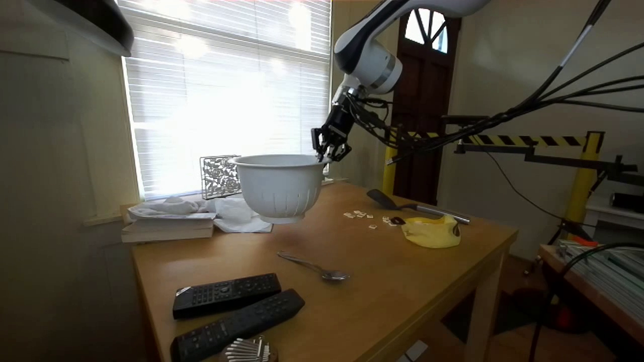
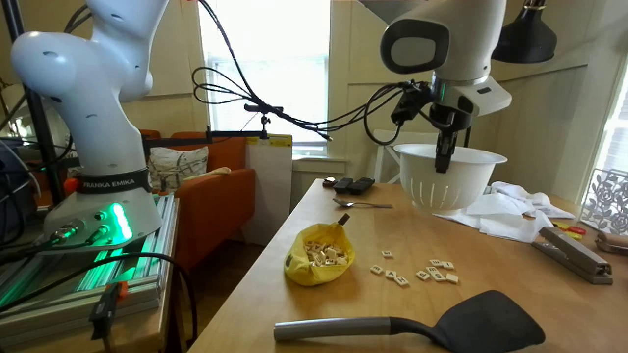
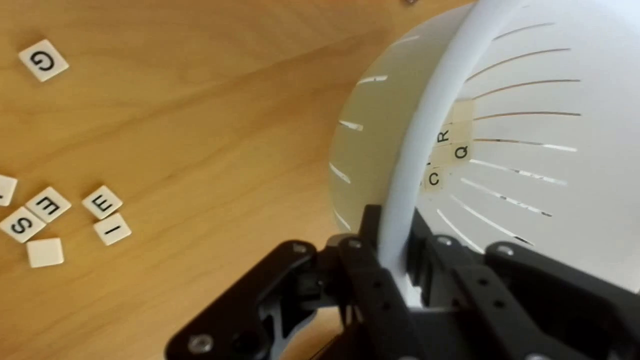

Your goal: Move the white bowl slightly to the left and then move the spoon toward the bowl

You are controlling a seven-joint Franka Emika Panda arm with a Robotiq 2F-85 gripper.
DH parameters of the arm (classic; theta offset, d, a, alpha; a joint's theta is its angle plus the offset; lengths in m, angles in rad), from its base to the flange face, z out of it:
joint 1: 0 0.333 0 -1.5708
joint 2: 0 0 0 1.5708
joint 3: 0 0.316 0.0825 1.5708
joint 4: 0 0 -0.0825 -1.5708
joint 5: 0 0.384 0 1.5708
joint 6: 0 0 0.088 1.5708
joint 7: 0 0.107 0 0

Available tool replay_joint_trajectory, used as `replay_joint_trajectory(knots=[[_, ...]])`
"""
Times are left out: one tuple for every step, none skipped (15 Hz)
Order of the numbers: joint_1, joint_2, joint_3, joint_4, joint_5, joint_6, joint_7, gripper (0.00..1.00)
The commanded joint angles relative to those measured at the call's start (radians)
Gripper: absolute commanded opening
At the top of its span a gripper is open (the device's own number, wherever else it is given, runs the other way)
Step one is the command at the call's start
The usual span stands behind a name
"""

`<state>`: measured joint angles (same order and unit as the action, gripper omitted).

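The white bowl (image 1: 280,188) is large and deep, with slots in its wall. It appears raised a little above the table in both exterior views (image 2: 427,189), roughly upright. My gripper (image 1: 327,155) is at its rim, one finger outside and one inside. In the wrist view the fingers (image 3: 395,230) are shut on the rim of the bowl (image 3: 600,190). Lettered squares show at the bottom inside the bowl. The silvery spoon (image 1: 312,265) lies flat on the table, apart from the bowl, and shows in both exterior views (image 2: 363,203).
Two black remotes (image 1: 226,294) lie near the spoon. A yellow pouch (image 2: 314,277) of tiles, loose letter tiles (image 2: 436,274) and a black spatula (image 2: 490,323) are on the table. White paper towels (image 2: 500,215) and a stapler (image 2: 579,255) lie towards the window side.
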<state>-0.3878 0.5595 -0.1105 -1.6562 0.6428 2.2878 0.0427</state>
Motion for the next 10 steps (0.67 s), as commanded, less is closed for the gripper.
replay_joint_trajectory(knots=[[0.051,-0.074,0.014,-0.087,0.007,0.072,-0.008,0.04],[0.072,-0.072,0.011,-0.095,0.001,0.113,0.008,0.04],[0.090,-0.071,0.009,-0.102,-0.003,0.147,0.024,0.04],[0.107,-0.064,0.007,-0.107,-0.006,0.183,0.047,0.04],[0.121,-0.056,0.005,-0.111,-0.010,0.218,0.065,0.04],[0.129,-0.051,0.006,-0.114,-0.010,0.233,0.086,0.04],[0.136,-0.047,0.007,-0.119,-0.010,0.250,0.102,0.04],[0.140,-0.045,0.010,-0.127,-0.005,0.266,0.111,0.04],[0.142,-0.041,0.013,-0.131,-0.004,0.272,0.118,0.04],[0.139,-0.040,0.016,-0.133,-0.005,0.263,0.117,0.04]])
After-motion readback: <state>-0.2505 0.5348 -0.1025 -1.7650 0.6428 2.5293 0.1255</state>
